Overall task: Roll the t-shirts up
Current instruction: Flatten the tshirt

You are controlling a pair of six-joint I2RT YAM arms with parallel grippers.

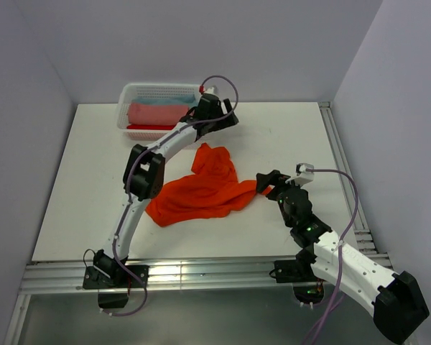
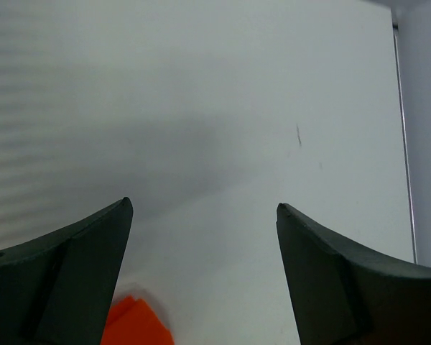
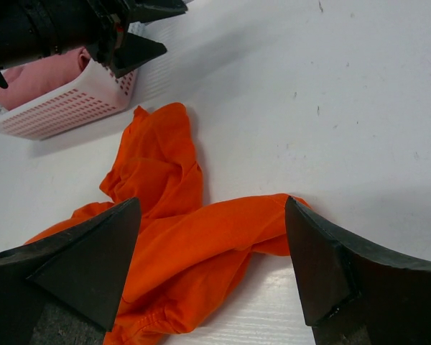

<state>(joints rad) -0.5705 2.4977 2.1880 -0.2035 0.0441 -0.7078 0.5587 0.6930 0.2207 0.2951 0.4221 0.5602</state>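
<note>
Top view: you see the orange t-shirt (image 1: pixel 201 190) crumpled mid-table (image 1: pixel 79 215), between both arms. Your left gripper (image 1: pixel 230 118) hangs beside the white basket (image 1: pixel 126 97), which holds a pink roll (image 1: pixel 154 113), a light blue roll (image 1: pixel 169 100) and a red roll (image 1: pixel 147 127). Your right gripper (image 1: pixel 262 185) is at the shirt's right end.

Left wrist view: the left gripper (image 2: pixel 205 215) is released, its fingers spread over bare table (image 2: pixel 237 108), with a corner of the orange t-shirt (image 2: pixel 133 323) at the bottom edge.

Right wrist view: the right gripper (image 3: pixel 212 215) is unclenched and wide, with the orange t-shirt (image 3: pixel 165 237) lying between its fingers. The white basket (image 3: pixel 65 108) stands beyond.

No legible text, labels, brands, numbers, signs in any view
</note>
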